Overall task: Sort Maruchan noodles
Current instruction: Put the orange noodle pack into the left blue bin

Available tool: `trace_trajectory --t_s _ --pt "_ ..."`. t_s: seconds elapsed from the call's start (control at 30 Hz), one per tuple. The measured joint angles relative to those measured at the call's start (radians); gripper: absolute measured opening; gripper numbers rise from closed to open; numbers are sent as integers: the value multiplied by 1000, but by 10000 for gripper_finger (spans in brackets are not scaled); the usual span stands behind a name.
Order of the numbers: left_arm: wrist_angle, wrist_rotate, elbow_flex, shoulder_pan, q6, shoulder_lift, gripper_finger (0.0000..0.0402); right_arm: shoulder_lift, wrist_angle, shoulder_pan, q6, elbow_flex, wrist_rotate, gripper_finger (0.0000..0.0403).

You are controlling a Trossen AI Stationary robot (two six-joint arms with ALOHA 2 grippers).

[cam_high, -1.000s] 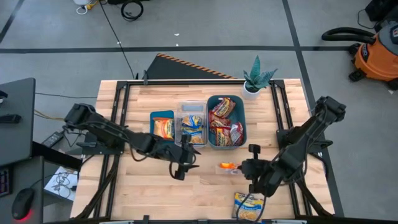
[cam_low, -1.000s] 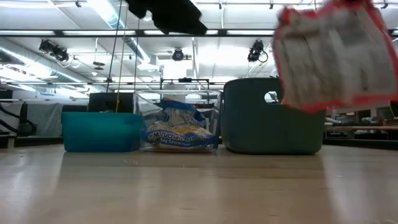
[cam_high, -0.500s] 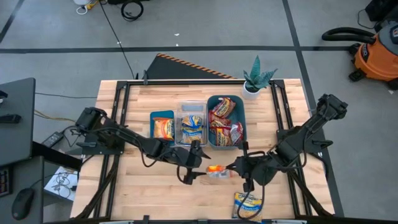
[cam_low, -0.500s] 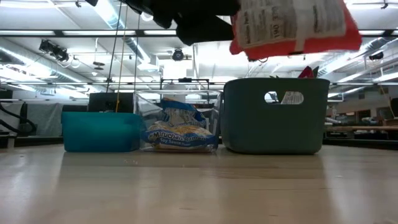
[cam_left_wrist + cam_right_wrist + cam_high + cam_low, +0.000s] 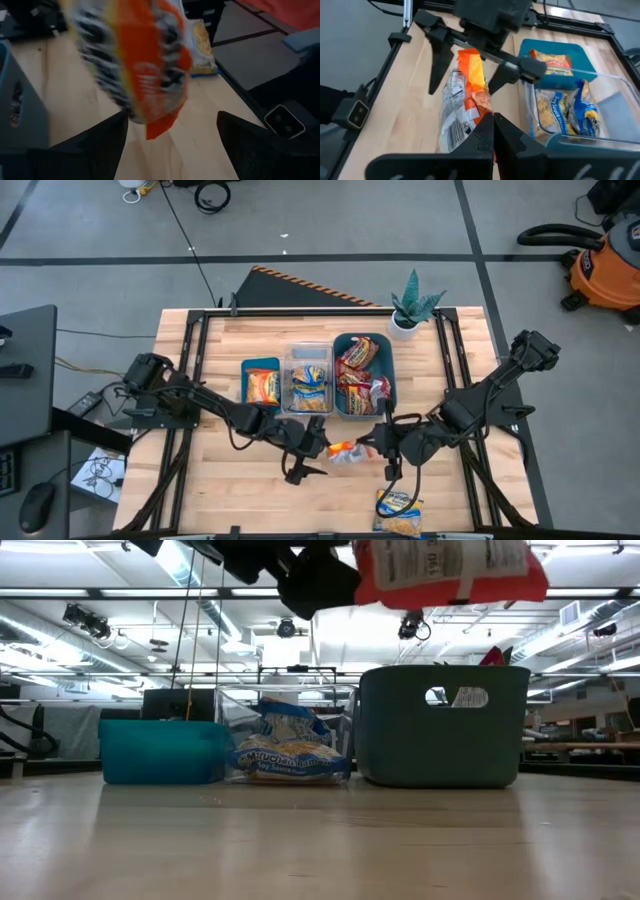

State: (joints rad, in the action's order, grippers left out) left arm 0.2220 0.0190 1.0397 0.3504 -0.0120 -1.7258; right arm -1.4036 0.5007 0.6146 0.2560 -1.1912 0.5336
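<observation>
From above we see the right gripper (image 5: 375, 442) pinching an orange packet (image 5: 343, 450) mid-table, near the bins. The left gripper (image 5: 312, 459) meets it, fingers wide. Right wrist: closed fingers (image 5: 485, 135) clamp the packet (image 5: 465, 100). Left wrist: it (image 5: 135, 60) hangs between spread fingers (image 5: 95, 142).

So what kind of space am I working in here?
Most likely a lab or workshop, not a home: a wooden table on a grey concrete floor with taped lines, an orange shop vacuum parked nearby, and ceiling strip lighting.
</observation>
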Motion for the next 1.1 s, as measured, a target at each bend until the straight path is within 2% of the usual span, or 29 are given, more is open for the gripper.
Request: trace_trajectory --t_s 0.07,0.2,0.37,0.47,0.57,0.7,0.87,1.1 --pt "0 -14 0 0 0 -4 313 0 0 -4 -3 0 12 5" --pt "50 -128 0 0 5 -4 313 0 -34 -15 -2 0 15 5" --pt "129 -160 0 0 17 -4 313 0 -82 -15 2 0 12 5" --pt "131 -220 0 0 26 -4 313 0 -105 -15 2 0 -10 5" --pt "126 -234 0 -4 26 -4 307 0 -131 -15 2 0 -33 5" --pt "124 -232 0 -7 26 -4 275 0 -155 -14 -5 0 -63 6" --pt "115 -218 0 -6 26 -4 217 0 -156 -13 -1 0 -64 9" --pt "111 -217 0 -7 26 -3 151 0 -157 -13 3 0 -89 31"
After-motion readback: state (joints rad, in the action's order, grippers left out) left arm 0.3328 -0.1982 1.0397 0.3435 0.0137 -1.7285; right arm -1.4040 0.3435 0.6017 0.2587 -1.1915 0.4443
